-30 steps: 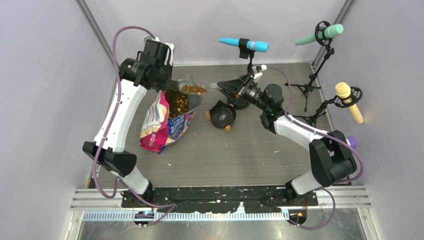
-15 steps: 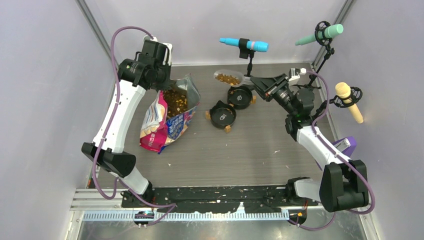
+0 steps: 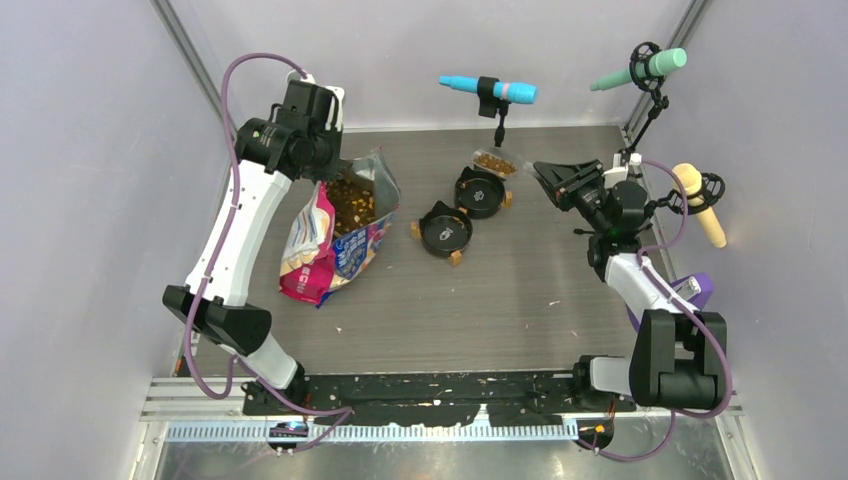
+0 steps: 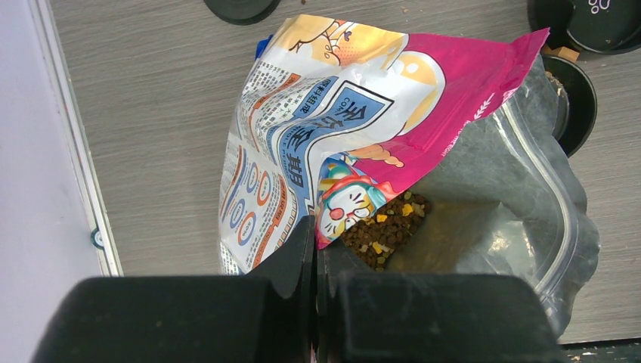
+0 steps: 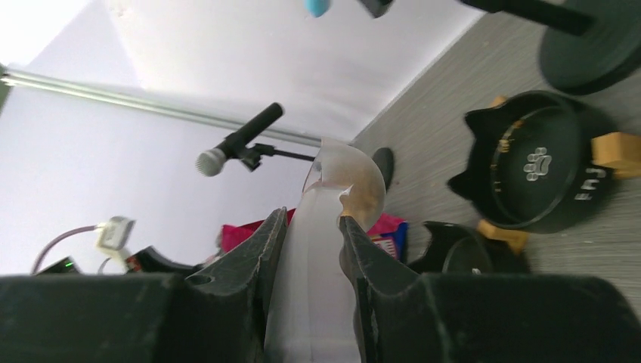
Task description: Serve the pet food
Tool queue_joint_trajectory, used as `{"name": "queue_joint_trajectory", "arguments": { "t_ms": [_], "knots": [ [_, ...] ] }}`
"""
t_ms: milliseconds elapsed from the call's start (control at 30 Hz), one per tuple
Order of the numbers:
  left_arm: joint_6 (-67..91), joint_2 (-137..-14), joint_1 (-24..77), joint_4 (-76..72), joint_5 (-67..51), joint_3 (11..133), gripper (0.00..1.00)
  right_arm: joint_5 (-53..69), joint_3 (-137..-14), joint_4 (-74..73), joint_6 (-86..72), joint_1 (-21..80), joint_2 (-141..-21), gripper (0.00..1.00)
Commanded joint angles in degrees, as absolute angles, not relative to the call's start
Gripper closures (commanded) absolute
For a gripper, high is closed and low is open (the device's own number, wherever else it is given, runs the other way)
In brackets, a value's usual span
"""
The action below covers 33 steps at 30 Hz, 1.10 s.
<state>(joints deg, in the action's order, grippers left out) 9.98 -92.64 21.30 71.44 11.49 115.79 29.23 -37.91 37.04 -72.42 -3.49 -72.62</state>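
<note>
The pink-and-blue pet food bag (image 3: 325, 245) stands open at the left, with brown kibble (image 3: 352, 204) inside. My left gripper (image 3: 322, 165) is shut on the bag's top edge and holds it up. In the left wrist view the jaws (image 4: 316, 236) pinch the printed edge beside the kibble (image 4: 384, 227). My right gripper (image 3: 543, 170) is shut on the handle of a translucent scoop (image 3: 492, 160) that carries kibble. The scoop hangs at the far rim of the far black bowl (image 3: 480, 193). In the right wrist view the fingers (image 5: 314, 242) clamp the scoop handle (image 5: 317, 287).
A second black bowl (image 3: 444, 230) with tan feet sits in front of the far one. Microphones on stands rise at the back and right: blue (image 3: 490, 90), green (image 3: 640, 70), yellow (image 3: 697, 202). Walls enclose the table on three sides.
My right arm has swung right and back, carrying the kibble-filled scoop from the bag's mouth to the far black bowl. The left gripper has kept its hold on the bag.
</note>
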Motion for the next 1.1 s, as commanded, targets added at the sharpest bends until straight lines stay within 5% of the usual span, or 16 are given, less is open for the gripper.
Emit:
{"name": "queue_joint_trajectory", "arguments": {
  "t_ms": [0,1067],
  "knots": [
    [9.55,-89.03,21.18,70.11,10.58,116.40,1.00,27.41,-39.13,34.17,-65.06,-4.32,-74.27,0.95],
    [10.90,-88.81,21.18,70.50,9.76,115.03,1.00,-1.53,-53.71,6.36,-39.83,7.80,-80.36,0.95]
  ]
}}
